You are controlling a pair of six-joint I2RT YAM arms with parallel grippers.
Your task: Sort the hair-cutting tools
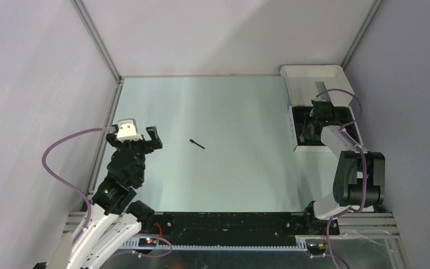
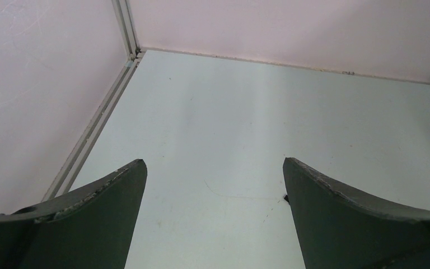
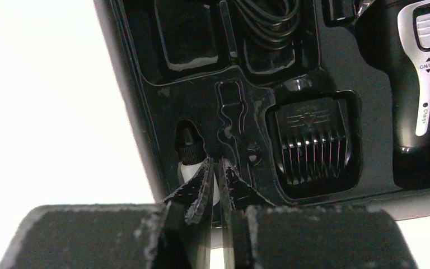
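Table (image 1: pixel 229 112): fills the top view, mostly bare.

White box (image 1: pixel 313 72): upper right of the top view, lid up, black moulded insert (image 3: pixel 162 112) inside.

Right gripper (image 3: pixel 215 168): down in the box over the lower-left part of the insert. Jaws are closed to a thin slit with nothing visible between them. Can't tell if they nip anything.

Left gripper (image 2: pixel 214 162): left side of the top view, hovering over bare table. Jaws wide, holding nothing.

Trimmer body (image 3: pixel 403 84): in its recess, right edge of the right wrist view.

Comb attachment (image 3: pixel 312 143): seated in the square recess right of the fingertips.

Coiled cable (image 3: pixel 269 22): in a pocket at the top.

Small capped bottle (image 3: pixel 189 154): in a slot just beside the left fingertip, partly behind it.

Thin stick (image 1: pixel 197 144): alone on the table, centre of the top view, well apart from the box.

Step (judgement): late in the sort, with the right arm busy at the insert and the stick looking like the last loose piece.

Next (judgement): fetch the stick. It lies flat and thin, so it needs a low pinch across it with the fingertips near the table. The left gripper is nearer. The narrow empty groove above the right fingertips may be its slot.

Hidden or unclear:
- Top view: the box contents are mostly covered by the right arm.
- Right wrist view: the trimmer is cut off at the frame edge, and the white surround is blown out.
- Left wrist view: the stick is not identifiable, only a tiny dark speck by the right finger.
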